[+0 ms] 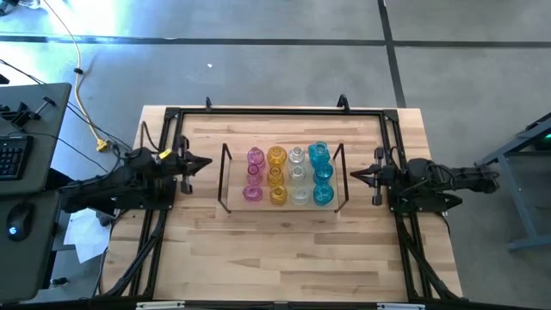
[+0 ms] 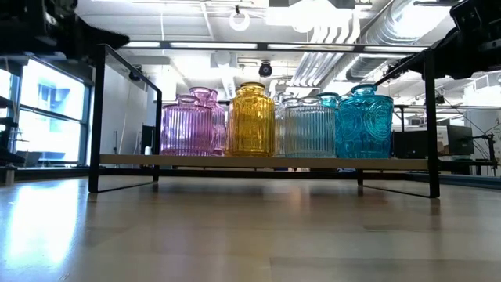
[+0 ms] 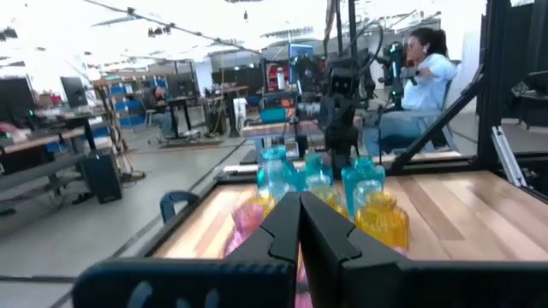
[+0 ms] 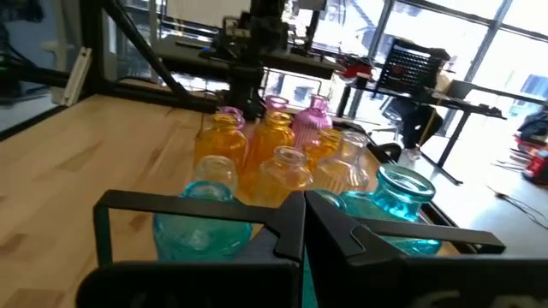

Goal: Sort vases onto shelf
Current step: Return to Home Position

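Note:
The shelf (image 1: 232, 200) is a light-wood board with thin dark wire frames at its two short ends, standing at the table's middle. On it stand the vases in four rows by colour: pink (image 1: 254, 175), amber-yellow (image 1: 276, 175), clear (image 1: 298, 175) and cyan-blue (image 1: 321, 175). In the low view they stand upright on the board: pink (image 2: 188, 125), amber (image 2: 250, 119), clear (image 2: 308, 127), cyan (image 2: 364, 122). My left gripper (image 1: 207, 162) is shut and empty, left of the shelf. My right gripper (image 1: 353, 175) is shut and empty, right of the shelf.
A black frame (image 1: 275, 112) runs around the tabletop's far and side edges. Bare wood lies between the shelf and the near edge (image 1: 284, 258). A desk with a keyboard (image 1: 13, 155) and yellow cable (image 1: 86, 112) stands off the table's left. A seated person (image 3: 424, 77) shows beyond the table.

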Tool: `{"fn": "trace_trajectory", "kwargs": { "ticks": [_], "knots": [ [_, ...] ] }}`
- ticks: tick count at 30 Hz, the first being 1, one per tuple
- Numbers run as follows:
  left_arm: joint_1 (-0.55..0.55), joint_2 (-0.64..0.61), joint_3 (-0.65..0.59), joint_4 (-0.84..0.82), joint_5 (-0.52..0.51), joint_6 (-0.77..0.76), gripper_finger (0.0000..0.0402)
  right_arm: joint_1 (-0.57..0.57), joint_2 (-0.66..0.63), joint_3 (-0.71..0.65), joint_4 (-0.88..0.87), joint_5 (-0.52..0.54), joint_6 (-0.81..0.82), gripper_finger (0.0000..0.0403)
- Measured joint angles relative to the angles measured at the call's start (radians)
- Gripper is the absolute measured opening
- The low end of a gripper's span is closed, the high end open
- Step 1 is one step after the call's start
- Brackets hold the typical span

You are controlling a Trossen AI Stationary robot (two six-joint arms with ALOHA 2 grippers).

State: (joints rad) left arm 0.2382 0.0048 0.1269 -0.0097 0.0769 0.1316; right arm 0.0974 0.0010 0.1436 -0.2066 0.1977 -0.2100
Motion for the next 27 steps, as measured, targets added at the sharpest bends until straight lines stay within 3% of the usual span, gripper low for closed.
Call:
{"fn": "trace_trajectory", "kwargs": {
  "ticks": [4, 13, 21, 27],
  "knots": [
    [0.000, 0.006, -0.111, 0.131, -0.007, -0.021, 0.0000, -0.027, 0.000, -0.011, 0.031, -0.014, 0.014, 0.0000],
    [0.001, -0.001, -0.116, 0.100, -0.035, -0.033, 0.0000, -0.091, -0.001, -0.125, 0.224, -0.058, 0.003, 0.0000],
    [0.001, -0.001, -0.116, 0.081, -0.037, -0.031, 0.0000, -0.173, 0.000, -0.128, 0.230, -0.082, 0.027, 0.0000],
    [0.001, -0.001, -0.116, 0.056, -0.037, -0.031, 0.0000, -0.227, 0.000, -0.128, 0.231, -0.166, 0.041, 0.0000]
  ]
}}
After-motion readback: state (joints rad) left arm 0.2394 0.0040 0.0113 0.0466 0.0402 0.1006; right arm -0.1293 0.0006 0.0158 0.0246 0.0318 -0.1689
